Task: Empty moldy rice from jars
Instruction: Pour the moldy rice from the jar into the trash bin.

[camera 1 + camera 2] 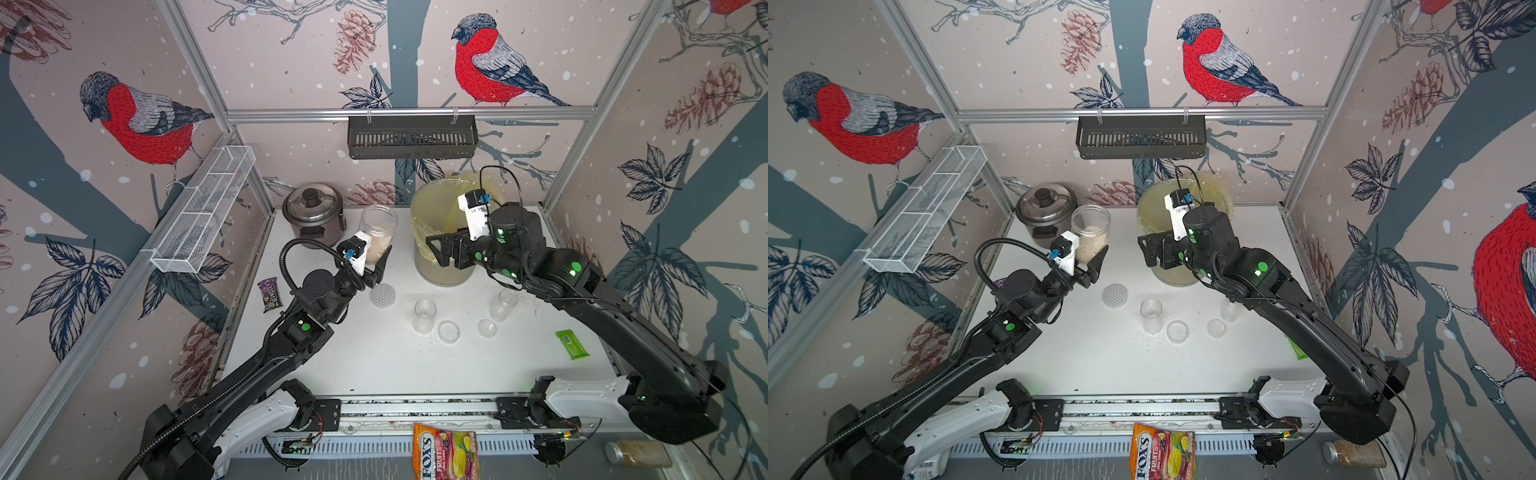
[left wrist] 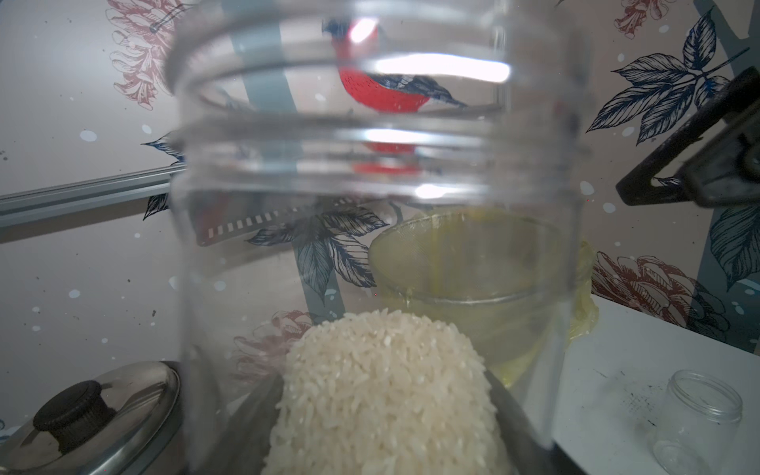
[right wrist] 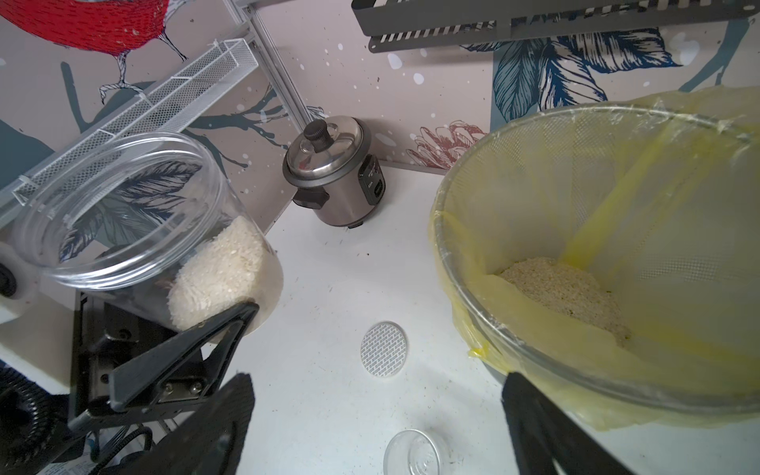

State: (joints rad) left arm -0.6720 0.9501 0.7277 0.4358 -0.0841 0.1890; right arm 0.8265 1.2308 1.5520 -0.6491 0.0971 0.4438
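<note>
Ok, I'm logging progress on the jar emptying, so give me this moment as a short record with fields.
left pincer: shut on the wide jar, lifted off the table, tilted
wide jar: lid off, rice inside
right pincer: open, empty, beside the bin
bin: yellow bag lining, more rice at the bottom
narrow jars: two, open, upright on the table, look empty
lids: silver lid and two clear lids on the table

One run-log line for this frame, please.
left pincer: shut on wide jar, lifted, tilted, rice inside | right pincer: open, by bin | narrow jars: empty, uncapped, on table
</note>
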